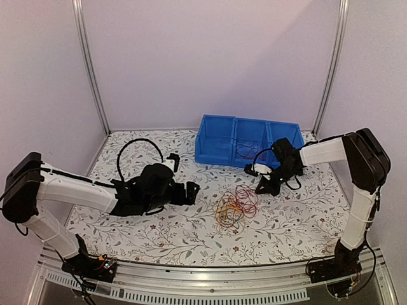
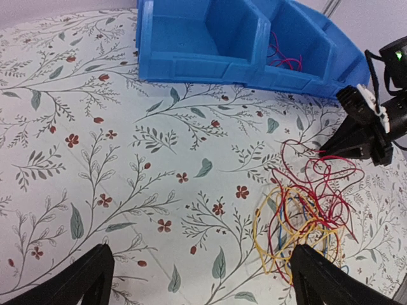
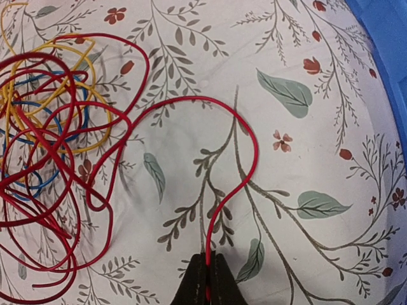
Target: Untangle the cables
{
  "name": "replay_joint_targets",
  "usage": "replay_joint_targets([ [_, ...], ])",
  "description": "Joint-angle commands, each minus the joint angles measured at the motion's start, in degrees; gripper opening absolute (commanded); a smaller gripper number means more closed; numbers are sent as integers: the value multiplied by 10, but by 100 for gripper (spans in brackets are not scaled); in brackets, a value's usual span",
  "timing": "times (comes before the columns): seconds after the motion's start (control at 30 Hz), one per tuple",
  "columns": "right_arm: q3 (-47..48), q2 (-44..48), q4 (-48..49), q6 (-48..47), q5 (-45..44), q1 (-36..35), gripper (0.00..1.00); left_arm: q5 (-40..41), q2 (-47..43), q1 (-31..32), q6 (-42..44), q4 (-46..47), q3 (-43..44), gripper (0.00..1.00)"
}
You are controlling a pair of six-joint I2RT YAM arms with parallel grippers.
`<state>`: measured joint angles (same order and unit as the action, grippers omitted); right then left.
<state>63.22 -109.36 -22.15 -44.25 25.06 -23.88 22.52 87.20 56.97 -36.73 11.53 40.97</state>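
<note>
The cables lie in a tangled heap of red, yellow and blue wires at the table's middle. They also show in the left wrist view and the right wrist view. My right gripper is shut on one red cable that arcs out of the heap; in the top view the right gripper sits just right of the heap. My left gripper is open and empty, left of the heap; its right fingertip is beside the heap's near edge, whether touching I cannot tell.
A blue bin with three compartments stands behind the heap; its middle compartment holds some red wire. The floral table cloth covers the table. Metal frame posts rise at the back corners.
</note>
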Motion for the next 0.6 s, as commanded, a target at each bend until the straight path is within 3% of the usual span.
replay_joint_targets([
  [0.0,23,0,-31,14,-18,-5,0,-15,-6,4,67,58,28,100],
  [0.1,50,45,-68,19,-7,-5,0,-61,19,4,112,47,72,100],
  [0.2,73,113,-101,16,9,-5,0,-155,44,5,164,39,128,92],
  [0.4,62,173,-94,14,54,-5,0,-241,91,11,208,166,140,86],
  [0.57,128,194,-156,33,104,-5,0,-264,158,-4,114,185,174,78],
])
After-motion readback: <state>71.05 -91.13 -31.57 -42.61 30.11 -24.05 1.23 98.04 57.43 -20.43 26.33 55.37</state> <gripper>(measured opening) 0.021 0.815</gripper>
